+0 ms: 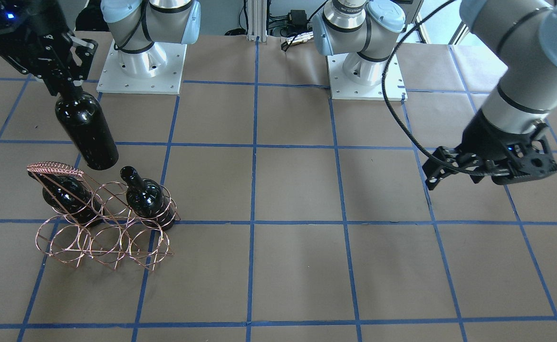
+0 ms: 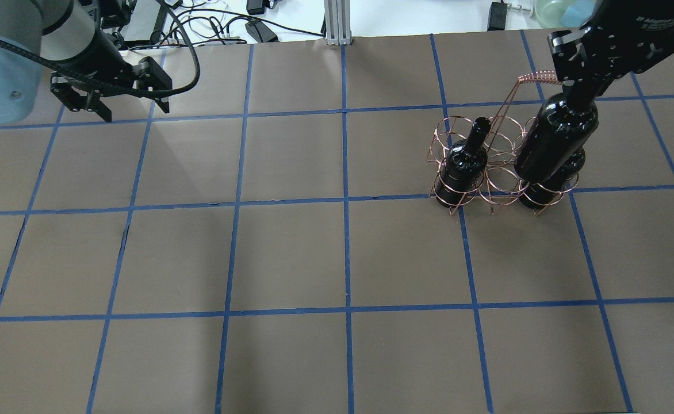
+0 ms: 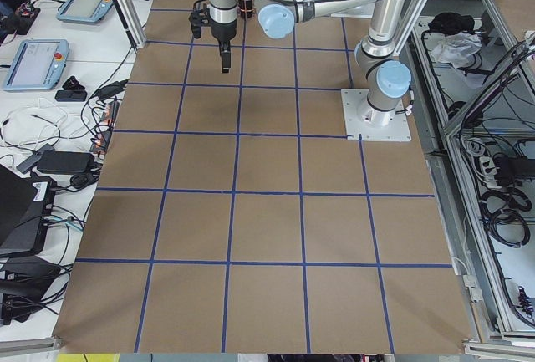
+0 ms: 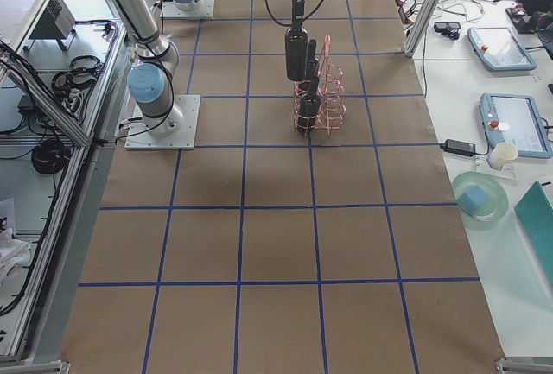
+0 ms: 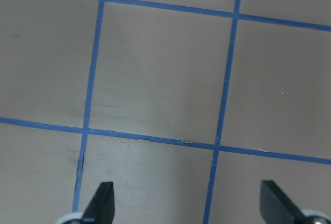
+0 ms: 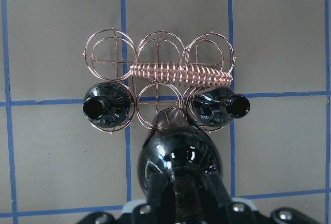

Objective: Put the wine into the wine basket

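While left fingers point(image 5: 103, 203) gape apart, right fingers point(image 1: 52, 81) clamp the wine point(image 1: 87, 130), its neck seemingly hidden.

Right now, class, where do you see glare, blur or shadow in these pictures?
Right wrist view: white glints on the held bottle, its neck soft, too near the lens. Front-facing view: small highlights on that bottle. Left wrist view: left gripper tips slightly blurred; faint shadow wedge on the table.

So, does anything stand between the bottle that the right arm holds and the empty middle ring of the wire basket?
Nothing visible fills that middle ring. The held wine bottle hangs above, slightly to its side. A seated bottle and a second seated bottle flank it, and the handle bar runs just beyond, so clearance looks tight.
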Controlling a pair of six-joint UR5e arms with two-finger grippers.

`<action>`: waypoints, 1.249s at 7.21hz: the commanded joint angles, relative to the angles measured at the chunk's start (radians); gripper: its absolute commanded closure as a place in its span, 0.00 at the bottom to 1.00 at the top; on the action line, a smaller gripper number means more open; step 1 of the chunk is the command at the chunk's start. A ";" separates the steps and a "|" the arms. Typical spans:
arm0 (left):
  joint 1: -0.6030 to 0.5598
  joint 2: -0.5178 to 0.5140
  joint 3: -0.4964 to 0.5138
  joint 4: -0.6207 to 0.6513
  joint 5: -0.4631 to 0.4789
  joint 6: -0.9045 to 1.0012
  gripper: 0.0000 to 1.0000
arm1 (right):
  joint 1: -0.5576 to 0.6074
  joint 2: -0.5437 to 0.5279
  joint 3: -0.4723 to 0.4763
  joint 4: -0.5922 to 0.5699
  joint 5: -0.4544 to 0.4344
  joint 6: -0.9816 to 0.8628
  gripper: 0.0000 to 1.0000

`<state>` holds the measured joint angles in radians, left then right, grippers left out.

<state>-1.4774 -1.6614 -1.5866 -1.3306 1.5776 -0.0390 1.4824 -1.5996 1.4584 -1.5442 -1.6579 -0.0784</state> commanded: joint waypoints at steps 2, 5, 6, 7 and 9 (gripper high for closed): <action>-0.035 0.000 0.014 -0.001 -0.007 -0.022 0.00 | -0.014 0.064 -0.007 -0.071 0.036 -0.004 1.00; -0.044 0.026 0.016 0.008 -0.002 -0.021 0.00 | -0.033 0.086 -0.006 -0.071 0.055 -0.008 1.00; -0.046 0.029 0.016 -0.005 -0.002 -0.021 0.00 | -0.037 0.086 0.002 -0.070 0.058 -0.008 1.00; -0.050 0.040 0.016 -0.006 -0.039 -0.028 0.00 | -0.039 0.086 0.005 -0.065 0.056 -0.006 1.00; -0.060 0.045 0.008 -0.012 -0.099 -0.024 0.00 | -0.039 0.086 0.011 -0.062 0.059 -0.006 1.00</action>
<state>-1.5315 -1.6184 -1.5726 -1.3372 1.5037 -0.0655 1.4441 -1.5143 1.4670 -1.6063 -1.6014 -0.0845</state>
